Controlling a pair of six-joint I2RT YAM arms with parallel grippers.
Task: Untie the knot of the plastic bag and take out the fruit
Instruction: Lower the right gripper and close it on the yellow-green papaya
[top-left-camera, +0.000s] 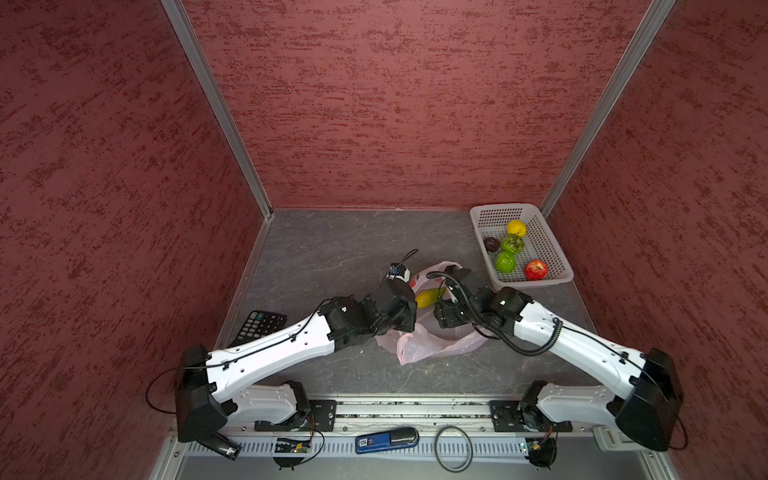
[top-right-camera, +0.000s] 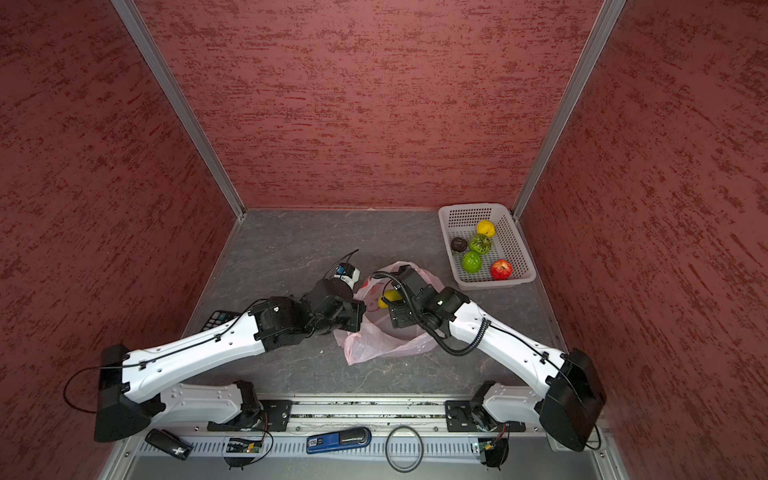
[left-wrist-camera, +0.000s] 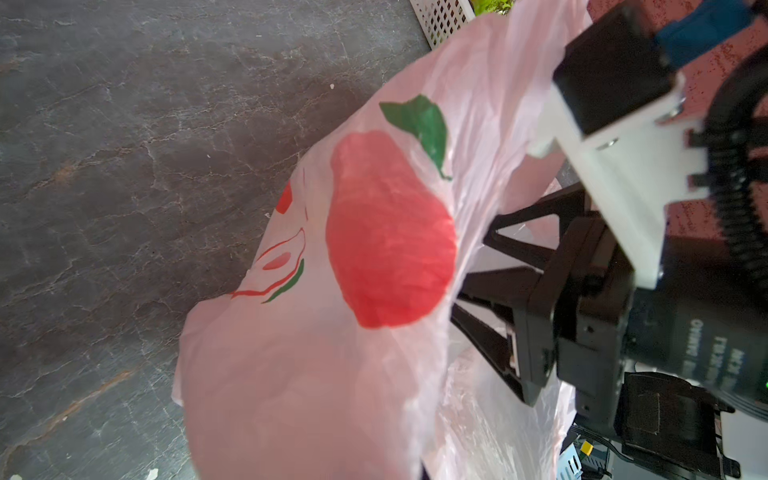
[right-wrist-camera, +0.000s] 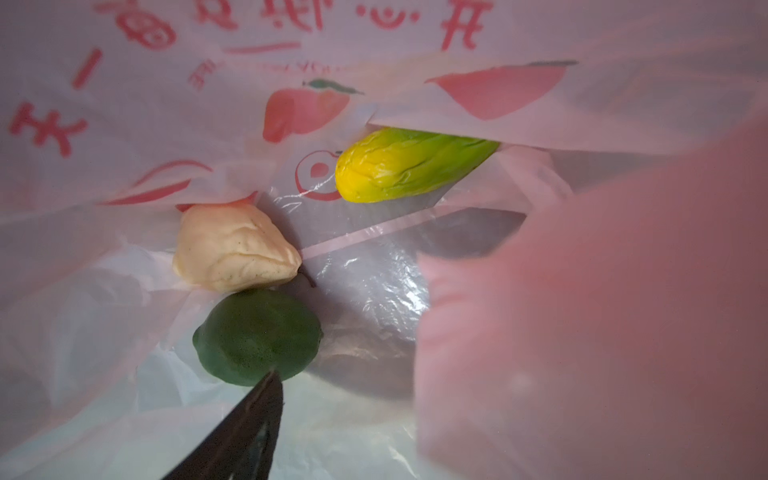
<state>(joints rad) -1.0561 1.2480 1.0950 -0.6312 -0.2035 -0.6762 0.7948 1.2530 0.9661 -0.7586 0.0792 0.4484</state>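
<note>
— On the bench, where does the bag sit?
— Mid-bench, between my two arms, mouth open upward. Pink film, with a red fruit print on the wall that fills the left wrist view.
— State of the left hand?
— Clenched, at the left side of the bag's rim. Film rises taut right up to it, so I log it as gripping the bag. Its fingertips are hidden under plastic.
— And the right hand?
— Released: jaws stand apart, reaching down into the mouth, nothing between them. My right wrist view catches one finger, tip at the edge of the dark green fruit. Contact or not, I cannot tell. A blurred pink fold blocks the other side.
— Fruit inside the bag?
— Three seen. Dark green fruit, cream fruit right against it, yellow-green fruit apart from both, one end under a fold.
— Outside?
— White basket at the far right corner, near the bag, not touching. Five in it: yellow fruit, brown fruit, two green fruits, red fruit.
— Anything else?
— One calculator at the left edge, partly under my left arm.
</note>
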